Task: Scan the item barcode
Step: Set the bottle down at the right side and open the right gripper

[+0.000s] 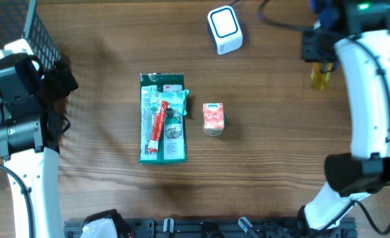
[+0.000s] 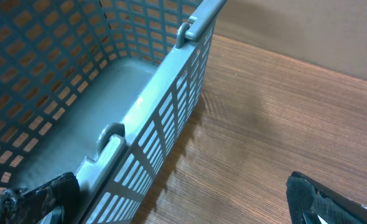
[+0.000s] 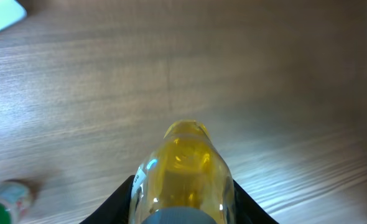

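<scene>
The right hand (image 3: 183,214) is partly closed on a yellow bottle (image 3: 182,163), a finger on each side of it. It is held in the air above the far right of the counter (image 1: 281,152). A white scrap of label shows on the bottle's side in the right wrist view, with no writing that can be read.

The scanner (image 1: 224,29), white with a blue-rimmed face, sits at the far centre, well left of the bottle, with bare wood between them.

Mid-counter lies a green pack (image 1: 162,132) with a red tube (image 1: 157,124) across it. Its print is too small to read, as is the small red logo at its far end. Just right of it, apart, stands a small orange-and-white pack (image 1: 213,119); the blue word on top cannot be made out.

The left hand (image 2: 183,208) is spread wide and holds nothing. It hangs by the rim of a blue-grey mesh basket (image 2: 140,112) at the far left edge of the counter. Open wood runs along the near side and the right half.
</scene>
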Controlling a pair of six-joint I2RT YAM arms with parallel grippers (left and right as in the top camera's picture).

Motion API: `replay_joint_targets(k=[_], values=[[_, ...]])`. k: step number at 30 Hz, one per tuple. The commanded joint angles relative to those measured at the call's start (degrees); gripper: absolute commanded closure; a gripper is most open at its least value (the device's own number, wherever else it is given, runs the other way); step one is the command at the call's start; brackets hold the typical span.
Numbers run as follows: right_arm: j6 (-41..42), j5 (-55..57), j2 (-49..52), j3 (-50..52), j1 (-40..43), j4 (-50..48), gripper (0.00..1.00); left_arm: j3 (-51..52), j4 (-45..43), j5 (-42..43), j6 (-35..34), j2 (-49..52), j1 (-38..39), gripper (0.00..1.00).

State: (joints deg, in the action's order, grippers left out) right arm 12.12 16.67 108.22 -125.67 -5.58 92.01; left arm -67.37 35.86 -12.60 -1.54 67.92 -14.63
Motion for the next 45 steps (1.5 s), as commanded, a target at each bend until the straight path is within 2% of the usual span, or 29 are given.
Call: replay_joint_targets(k=[1, 5, 7, 9, 14, 17, 22, 25, 32, 34, 35, 36, 37, 39, 45], values=[[1.36, -14.32, 0.63, 3.21, 8.35, 0.04, 0.95, 3.19, 3.02, 3.08, -2.29, 2.25, -0.28, 0.0], [-3.67, -17.05, 0.61, 7.06, 14.43, 0.13, 0.94, 3.19, 3.02, 3.1, -2.29, 2.27, -0.28, 0.0], [-7.74, -23.96, 0.0, 10.32, 17.55, 0.13, 0.94, 3.19, 3.02, 3.08, -2.29, 2.27, -0.28, 0.0], [-7.65, -25.51, -1.81, 13.86, 19.67, -1.27, 0.96, 3.19, 3.02, 3.08, -2.29, 2.27, -0.28, 0.0], [-6.62, -23.65, -12.48, 26.73, 21.38, -12.37, 0.95, 3.19, 3.02, 3.08, -2.29, 2.27, -0.28, 0.0], [-2.99, -20.79, -21.9, 39.26, 21.29, -22.01, 0.96, 3.19, 3.02, 3.1, -2.29, 2.27, -0.28, 0.0], [-3.04, -21.24, -32.85, 57.99, 21.31, -35.17, 0.94, 3.19, 3.02, 3.08, -2.29, 2.25, -0.28, 0.0], [-2.34, -21.05, -33.55, 64.87, 21.31, -40.89, 0.94, 3.19, 3.02, 3.08, -2.29, 2.27, -0.28, 0.0], [-1.6, -19.43, -30.71, 73.57, 21.31, -50.31, 0.93, 3.19, 3.02, 3.1, -2.29, 2.25, -0.28, 0.0], [-1.64, -19.26, -30.62, 74.77, 21.31, -51.6, 0.88, 3.19, 3.02, 3.1, -2.29, 2.25, -0.28, 0.0], [-1.62, -19.26, -30.62, 75.01, 21.31, -51.71, 0.71, 3.19, 3.02, 3.1, -2.29, 2.27, -0.28, 0.0], [-1.6, -19.28, -30.62, 75.01, 21.31, -51.71, 0.47, 3.19, 3.02, 3.1, -2.29, 2.27, -0.28, 0.0], [-1.53, -19.28, -30.62, 75.01, 21.31, -51.74, 0.31, 3.19, 3.02, 3.1, -2.29, 2.27, -0.28, 0.0], [-1.46, -19.28, -30.62, 75.01, 21.31, -51.74, 0.25, 3.19, 3.02, 3.1, -2.29, 2.27, -0.28, 0.0], [-1.42, -19.28, -30.84, 74.55, 21.31, -52.17, 0.24, 3.19, 3.02, 3.1, -2.29, 2.27, -0.28, 0.0]])
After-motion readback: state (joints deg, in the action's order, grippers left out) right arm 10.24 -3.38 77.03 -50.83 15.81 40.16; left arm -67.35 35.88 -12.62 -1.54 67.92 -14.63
